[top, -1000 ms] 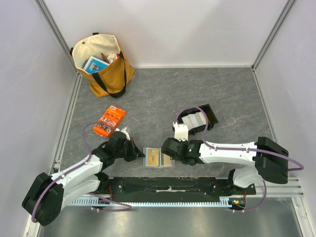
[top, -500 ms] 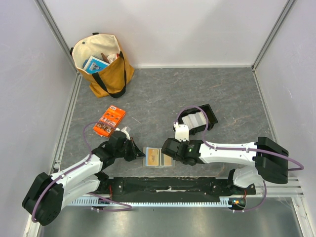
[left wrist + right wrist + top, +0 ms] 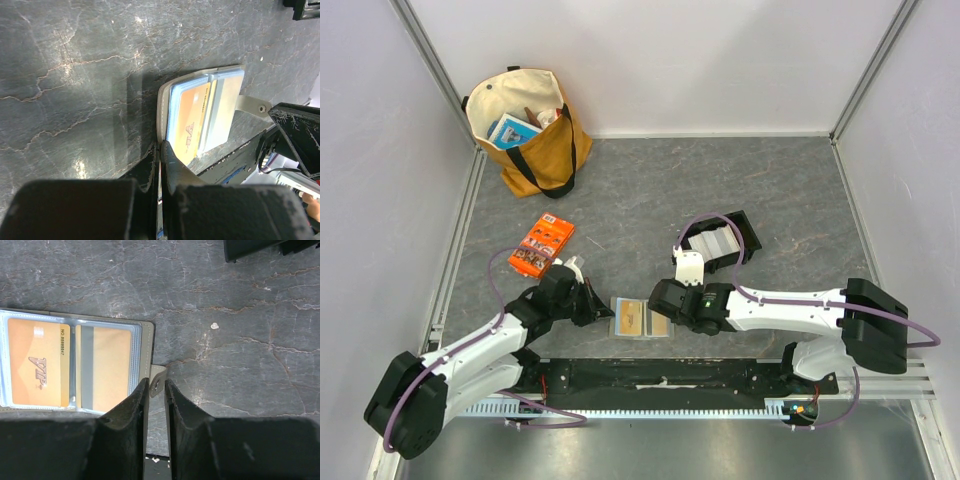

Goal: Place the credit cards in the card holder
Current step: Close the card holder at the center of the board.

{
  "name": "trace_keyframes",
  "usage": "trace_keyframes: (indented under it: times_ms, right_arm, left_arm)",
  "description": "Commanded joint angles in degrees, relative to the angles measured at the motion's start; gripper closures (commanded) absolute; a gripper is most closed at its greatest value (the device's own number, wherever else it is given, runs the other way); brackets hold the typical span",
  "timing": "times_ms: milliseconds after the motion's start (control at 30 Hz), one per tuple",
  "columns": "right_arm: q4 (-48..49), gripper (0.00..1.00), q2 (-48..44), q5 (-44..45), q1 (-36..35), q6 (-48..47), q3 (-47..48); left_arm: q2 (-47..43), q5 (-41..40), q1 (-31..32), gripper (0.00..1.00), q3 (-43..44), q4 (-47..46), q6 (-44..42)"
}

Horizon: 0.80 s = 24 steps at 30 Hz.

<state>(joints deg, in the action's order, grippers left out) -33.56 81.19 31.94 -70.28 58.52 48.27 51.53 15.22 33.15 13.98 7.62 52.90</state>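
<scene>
The card holder [image 3: 638, 320] lies open and flat near the table's front edge, its olive rim [image 3: 146, 340] framing clear sleeves. Two tan credit cards [image 3: 39, 362] sit inside the sleeves. More pale credit cards [image 3: 713, 243] are stacked in a black tray. My left gripper [image 3: 161, 145] is shut on the holder's left edge [image 3: 162, 100]. My right gripper [image 3: 156, 382] is at the holder's right side, its jaws slightly apart with the snap tab [image 3: 156, 376] between the tips.
The black tray [image 3: 748, 232] stands behind my right arm, its corner [image 3: 250, 247] at the top of the right wrist view. An orange packet [image 3: 542, 246] lies at the left. A tan tote bag [image 3: 525, 130] stands at the back left.
The right gripper's jaws have narrowed around the snap tab. The left gripper and the card holder have not moved.
</scene>
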Motion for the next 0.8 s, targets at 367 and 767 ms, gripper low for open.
trace_keyframes:
  times_ms: [367, 767]
  right_arm:
    - [0.3, 0.69, 1.7, 0.3, -0.1, 0.2, 0.6]
    - [0.6, 0.95, 1.4, 0.0, -0.2, -0.1, 0.2]
  left_arm:
    - [-0.3, 0.3, 0.1, 0.98, 1.1, -0.1, -0.1]
    - [-0.4, 0.3, 0.1, 0.98, 1.1, -0.1, -0.2]
